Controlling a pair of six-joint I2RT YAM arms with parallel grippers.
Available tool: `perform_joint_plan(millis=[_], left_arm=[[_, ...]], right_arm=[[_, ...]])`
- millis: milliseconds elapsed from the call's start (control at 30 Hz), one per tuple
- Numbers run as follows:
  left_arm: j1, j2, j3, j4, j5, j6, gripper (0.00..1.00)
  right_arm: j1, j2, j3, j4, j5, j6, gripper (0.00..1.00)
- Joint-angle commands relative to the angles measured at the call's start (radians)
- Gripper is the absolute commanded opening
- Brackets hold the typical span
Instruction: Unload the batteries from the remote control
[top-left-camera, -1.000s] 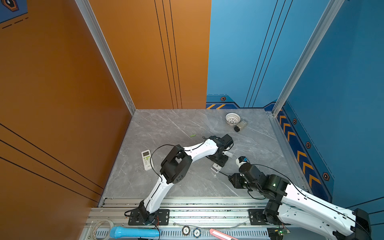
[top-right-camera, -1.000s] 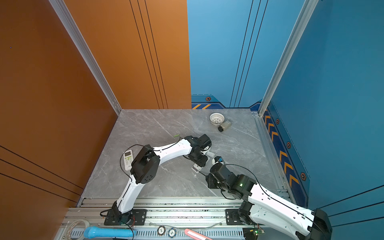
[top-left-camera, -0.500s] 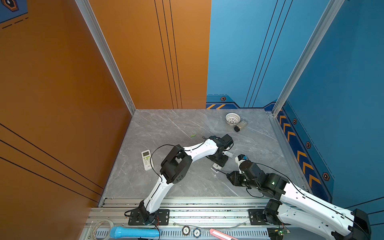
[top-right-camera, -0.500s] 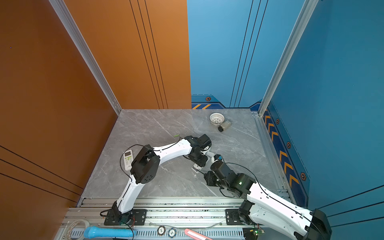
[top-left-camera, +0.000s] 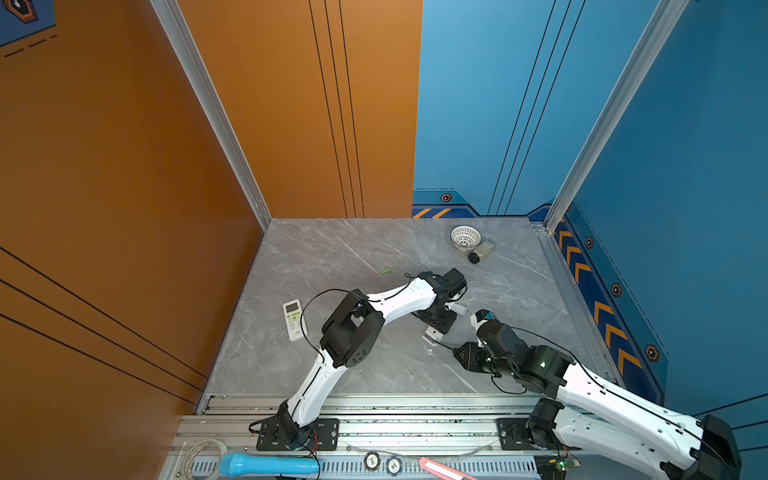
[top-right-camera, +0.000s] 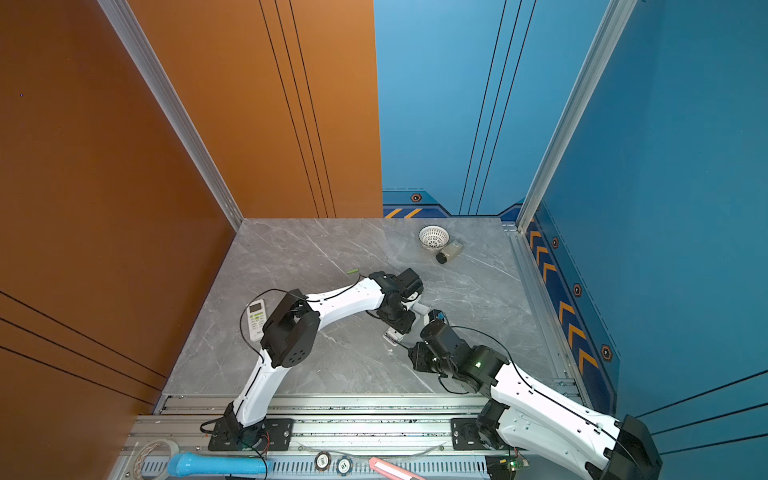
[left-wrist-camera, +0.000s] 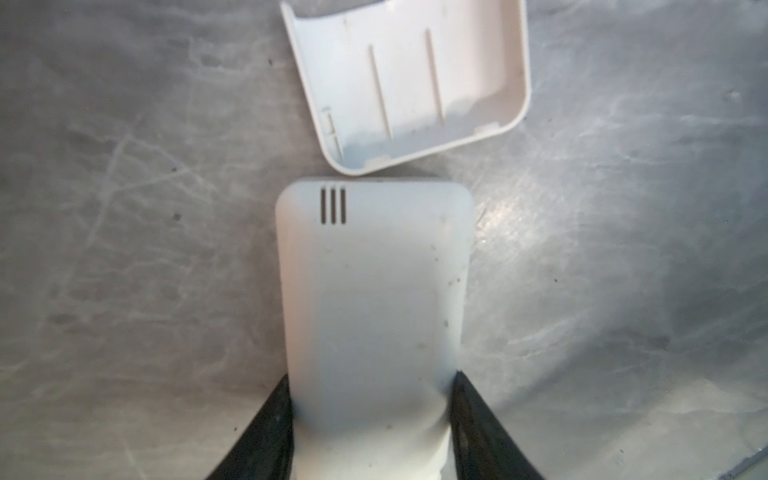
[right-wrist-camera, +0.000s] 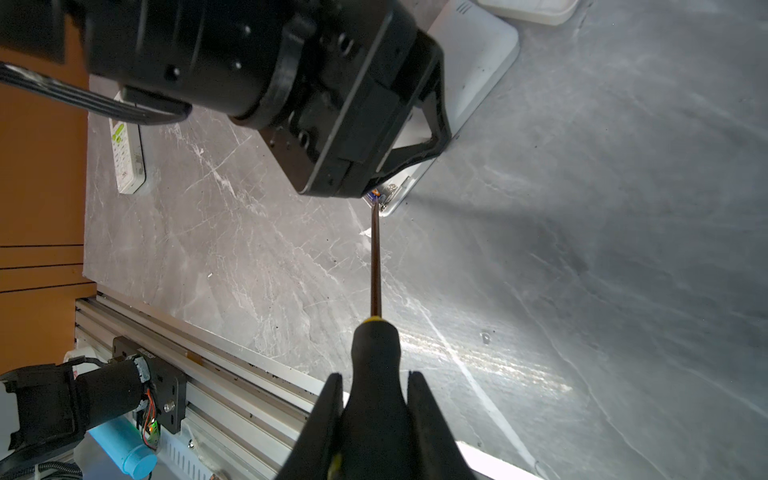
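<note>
Screwdriver (right-wrist-camera: 375, 266) pinched by its handle in my right hand (right-wrist-camera: 375, 375), shaft pointing straight ahead; tip sits at the batteries (right-wrist-camera: 375, 192), barely visible in the remote's (right-wrist-camera: 473, 70) open near end. Left hand (left-wrist-camera: 372, 378) clamps the remote across its width. I judge the right hand must pry.

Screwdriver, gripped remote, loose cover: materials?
Screwdriver: thin dark shaft with slight sheen, likely metal; black handle with yellow trim, matte, plastic or rubber. Gripped remote: white matte plastic, moulded vent slots. Cover: same-looking white plastic, moulded ribs and clips.

Left pincer (right-wrist-camera: 386, 124) mostly hides the batteries (right-wrist-camera: 376, 193) inside the remote (right-wrist-camera: 471, 70).
</note>
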Motion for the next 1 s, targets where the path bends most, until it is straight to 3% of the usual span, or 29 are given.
perform_joint_plan(millis=[0, 967], left_arm=[[-0.009, 0.019, -0.027, -0.010, 0.069, 0.002, 0.05], [-0.010, 0.025, -0.022, -0.011, 0.067, 0.004, 0.05]], right_arm=[[-0.006, -0.004, -0.020, 0.001, -0.010, 0.012, 0.00], [-0.015, -0.012, -0.041, -0.003, -0.016, 0.033, 0.00]])
